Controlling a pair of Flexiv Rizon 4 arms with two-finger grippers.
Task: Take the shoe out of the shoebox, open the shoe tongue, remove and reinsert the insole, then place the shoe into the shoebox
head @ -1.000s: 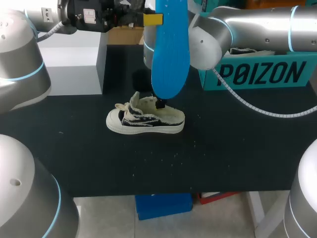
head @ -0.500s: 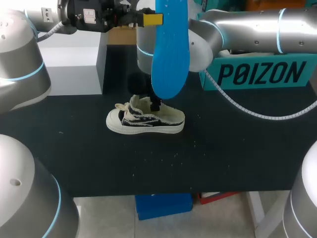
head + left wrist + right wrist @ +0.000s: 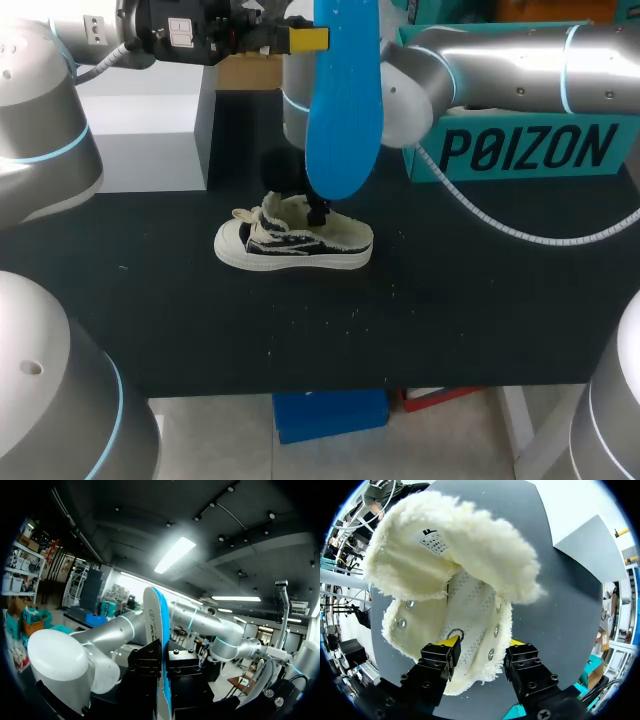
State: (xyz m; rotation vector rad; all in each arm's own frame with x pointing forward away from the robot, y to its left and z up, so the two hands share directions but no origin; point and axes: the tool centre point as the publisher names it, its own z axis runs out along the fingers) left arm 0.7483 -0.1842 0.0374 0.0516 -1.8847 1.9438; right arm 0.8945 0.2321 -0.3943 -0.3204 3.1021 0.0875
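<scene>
High over the table, my left gripper (image 3: pixel 318 38) is shut on the heel end of the blue insole (image 3: pixel 343 120), which hangs down toward the shoe. Seen edge-on in the left wrist view, the insole (image 3: pixel 156 630) rises between the fingers of that gripper (image 3: pixel 163 672). The cream and black fleece-lined shoe (image 3: pixel 295 242) stands on the black table, toe to the left. My right gripper (image 3: pixel 318 211) is down at its opening. In the right wrist view this gripper (image 3: pixel 484 642) is open astride the fleecy side wall of the shoe (image 3: pixel 470 595), one finger inside; the tongue is folded forward.
The teal shoebox (image 3: pixel 520 150) stands at the back right, behind my right arm. A grey-white box (image 3: pixel 150 130) sits at the back left and a cardboard box (image 3: pixel 245 70) is behind it. The black table (image 3: pixel 450 320) runs bare in front of the shoe.
My right arm has swung its elbow leftward behind the insole and its gripper has shifted slightly left at the shoe's opening. The left arm and insole have stayed put.
</scene>
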